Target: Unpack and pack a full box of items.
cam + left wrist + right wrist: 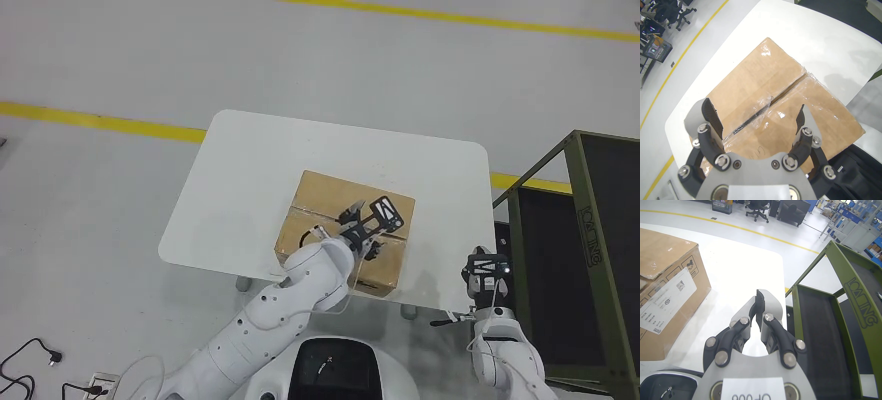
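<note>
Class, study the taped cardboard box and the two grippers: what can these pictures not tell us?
- Contents of the cardboard box: closed flaps hide them, and the seam gap in the left wrist view is dark.
- Box's near edge, top view: covered by the left gripper and its arm.
- Side label, right wrist view: cut off by the picture's edge.

A brown cardboard box (pixel 345 228), taped shut (thin slit along the seam), blocks the near middle of the white rounded table (pixel 250 160); bare tabletop lies open beyond and on both sides. A green metal cart (pixel 590 250) flanks the right edge.
</note>
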